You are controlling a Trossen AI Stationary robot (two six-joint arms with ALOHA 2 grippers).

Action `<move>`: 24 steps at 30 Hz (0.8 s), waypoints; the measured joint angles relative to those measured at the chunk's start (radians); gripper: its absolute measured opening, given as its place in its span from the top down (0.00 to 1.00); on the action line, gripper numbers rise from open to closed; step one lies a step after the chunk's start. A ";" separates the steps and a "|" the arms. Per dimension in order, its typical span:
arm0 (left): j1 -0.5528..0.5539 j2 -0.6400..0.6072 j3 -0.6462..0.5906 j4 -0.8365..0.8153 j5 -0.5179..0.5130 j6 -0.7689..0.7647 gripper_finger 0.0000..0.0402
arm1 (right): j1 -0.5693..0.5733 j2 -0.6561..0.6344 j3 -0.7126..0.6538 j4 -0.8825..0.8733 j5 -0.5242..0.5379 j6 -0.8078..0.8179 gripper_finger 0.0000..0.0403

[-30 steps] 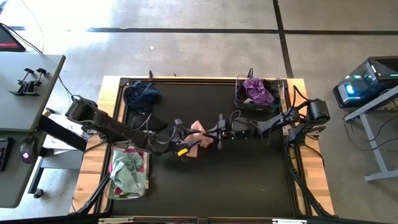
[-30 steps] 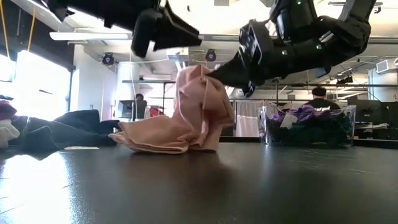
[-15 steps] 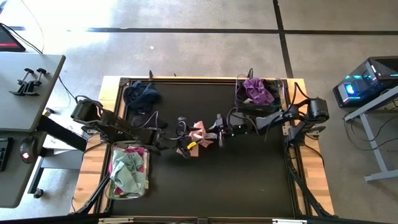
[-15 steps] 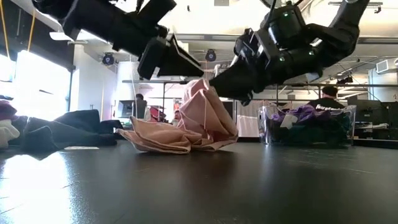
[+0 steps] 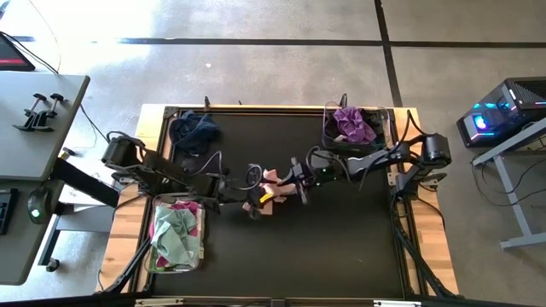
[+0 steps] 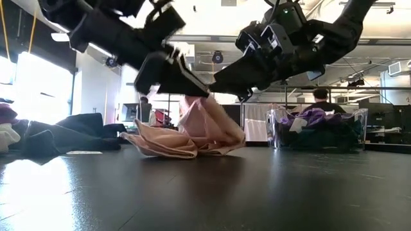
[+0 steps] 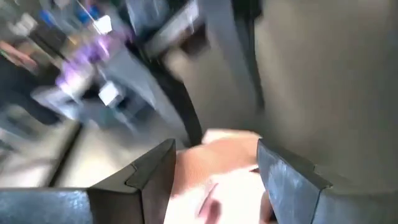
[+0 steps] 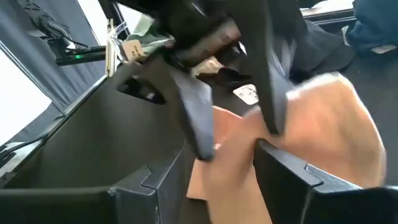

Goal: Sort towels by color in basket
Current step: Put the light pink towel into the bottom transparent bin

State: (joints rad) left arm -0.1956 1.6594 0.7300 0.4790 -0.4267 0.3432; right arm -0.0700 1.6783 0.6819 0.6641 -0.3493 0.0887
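Mid-table, a pink towel (image 6: 192,131) lies in a rumpled mound on the dark mat (image 5: 341,239), one flap spread flat toward the left arm's side and the rest bunched into a soft peak with deep folds; it looks pale salmon, matte, thin. Both arms meet over it. The left gripper (image 5: 253,189) hangs just above the mound, its fingers (image 7: 149,180) parted with the pink cloth showing between them, not pinched. The right gripper (image 5: 290,176) comes in from the opposite side, angled down at the towel's peak, fingers (image 8: 292,180) spread and released, cloth visible in the gap. From table height the towel sits on the mat by its own weight. A clear basket (image 5: 328,136) at the far right corner holds purple towels (image 5: 351,124). A second basket (image 5: 201,243) at the near left edge holds mint and magenta towels (image 5: 173,232). A heap of navy towels (image 5: 194,130) lies loose on the mat at the far left corner. A person (image 6: 319,98) sits in the room beyond the table.
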 joint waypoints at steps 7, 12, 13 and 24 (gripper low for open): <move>0.010 0.017 0.000 -0.177 0.066 -0.257 0.47 | 0.076 0.000 -0.002 -0.139 0.072 0.038 0.56; -0.007 0.020 0.000 -0.319 0.129 -0.342 0.47 | 0.141 0.000 -0.005 -0.170 0.219 0.023 0.56; -0.010 0.024 0.000 -0.346 0.132 -0.359 0.47 | 0.151 0.000 -0.005 -0.168 0.242 0.024 0.56; -0.008 0.155 0.006 -0.354 0.098 -0.620 0.48 | 0.230 0.000 -0.006 -0.163 0.376 0.114 0.56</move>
State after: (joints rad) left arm -0.2041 1.8143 0.7361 0.1250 -0.3285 -0.2769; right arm 0.1605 1.6783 0.6762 0.5014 0.0266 0.2025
